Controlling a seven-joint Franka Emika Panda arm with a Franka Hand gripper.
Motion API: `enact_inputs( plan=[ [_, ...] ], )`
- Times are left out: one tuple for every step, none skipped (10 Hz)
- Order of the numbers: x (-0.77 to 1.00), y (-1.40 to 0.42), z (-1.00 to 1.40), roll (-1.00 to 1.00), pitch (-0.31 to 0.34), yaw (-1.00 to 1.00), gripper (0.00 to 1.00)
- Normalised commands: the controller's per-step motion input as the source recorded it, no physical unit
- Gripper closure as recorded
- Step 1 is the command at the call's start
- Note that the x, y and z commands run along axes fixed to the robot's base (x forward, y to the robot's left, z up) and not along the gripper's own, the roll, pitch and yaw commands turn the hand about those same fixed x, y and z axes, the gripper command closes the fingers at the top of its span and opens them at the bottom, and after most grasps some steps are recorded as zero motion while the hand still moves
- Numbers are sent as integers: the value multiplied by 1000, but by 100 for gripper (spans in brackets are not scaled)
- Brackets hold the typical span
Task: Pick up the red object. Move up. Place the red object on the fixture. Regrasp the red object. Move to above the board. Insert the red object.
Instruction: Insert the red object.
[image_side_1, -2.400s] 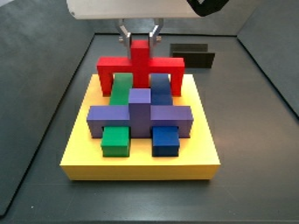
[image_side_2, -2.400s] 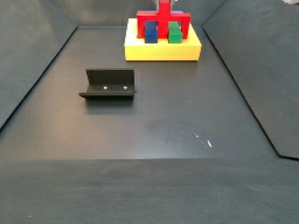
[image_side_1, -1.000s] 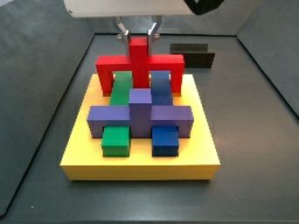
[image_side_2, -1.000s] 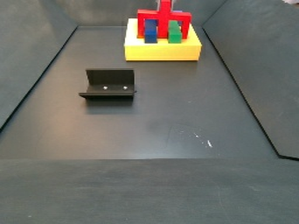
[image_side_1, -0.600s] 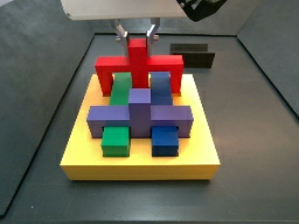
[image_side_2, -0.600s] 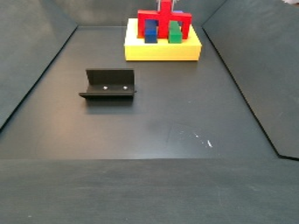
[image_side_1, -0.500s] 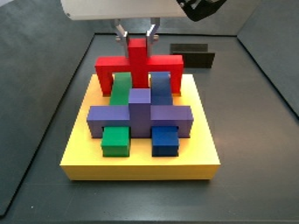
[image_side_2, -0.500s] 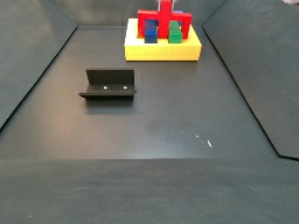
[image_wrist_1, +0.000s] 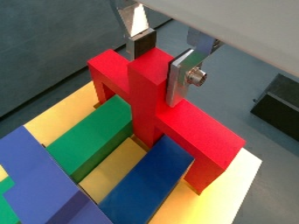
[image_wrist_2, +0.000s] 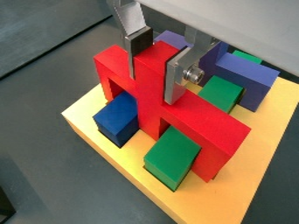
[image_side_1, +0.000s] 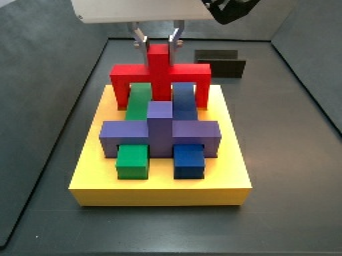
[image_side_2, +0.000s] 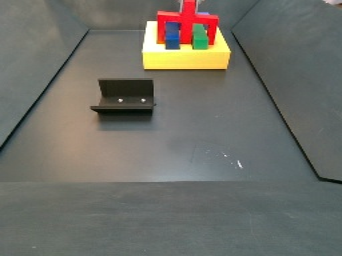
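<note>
The red object (image_side_1: 160, 72) stands upright at the far end of the yellow board (image_side_1: 160, 190), also seen as the red object (image_side_2: 187, 22) on the board (image_side_2: 187, 60). Its crossbar spans a green block (image_side_1: 138, 97) and a blue block (image_side_1: 183, 95), with a leg down on each outer side. My gripper (image_side_1: 159, 42) is above it, shut on the central stem. In both wrist views the gripper (image_wrist_1: 162, 66) (image_wrist_2: 156, 63) has a dark pad and a silver plate pressed on opposite faces of the stem. The black fixture (image_side_2: 123, 97) stands apart on the floor.
A purple cross-shaped block (image_side_1: 160, 130) sits mid-board, with a smaller green block (image_side_1: 131, 160) and blue block (image_side_1: 190, 160) in front of it. The fixture (image_side_1: 221, 62) lies behind the board to the right. Dark sloping walls (image_side_2: 40, 90) bound the floor.
The red object and the fingers hold the same place over the board. Only the arm's housing above them has shifted slightly in a side view.
</note>
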Motion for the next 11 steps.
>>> enact_inputs(
  plan=[
    [0, 0, -183, 0, -6, 34, 100],
    [40, 14, -31, 0, 0, 6, 100],
    [31, 0, -249, 87, 0, 0, 100],
    [86, -123, -369, 11, -26, 103, 100],
    [54, -174, -251, 0, -11, 234, 100],
    [166, -189, -120, 13, 0, 257, 100],
    [166, -140, -69, 19, 0, 231, 100],
    [0, 0, -94, 33, 0, 131, 100],
    [0, 194, -137, 100, 0, 117, 100],
    [0, 229, 0, 16, 19, 126, 100],
    [0, 149, 63, 27, 47, 137, 100]
  ],
)
